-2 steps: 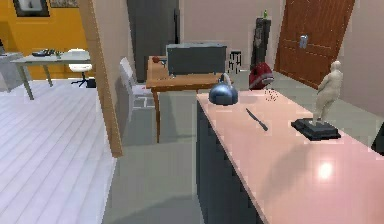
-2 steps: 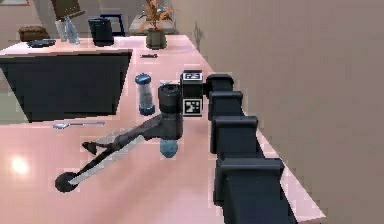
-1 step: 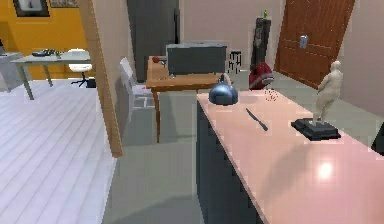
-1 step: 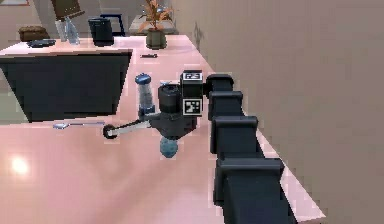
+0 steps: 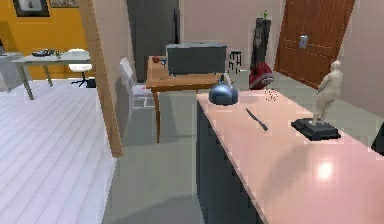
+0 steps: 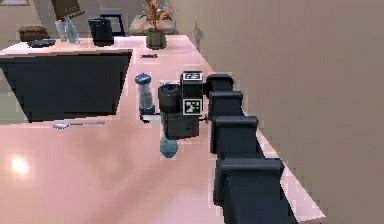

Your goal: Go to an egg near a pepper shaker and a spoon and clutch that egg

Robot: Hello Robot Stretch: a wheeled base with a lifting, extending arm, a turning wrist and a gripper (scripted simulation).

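Looking ahead, a grey table stands far off on the left, then a white chair beside a wooden table that carries a grey box. The pink counter runs up the right side, with a blue kettle at its far end, a knife nearer the middle and a pale statue on a dark base near the right edge. A brown door stands far behind it. In the arm side view, the same pink counter has a dark panel set into it on the left, and a spoon lies just in front of that. To the right of the spoon stands a tall glassy shaker with a dark cap. My gripper sits just beside the shaker, on its right. A small rounded blue-grey thing, egg-like in shape, lies on the counter right at the gripper's near side. I cannot tell whether I have it in my grasp or whether the fingers touch it at all. My arm comes in from the lower right, and a potted plant stands at the far end.
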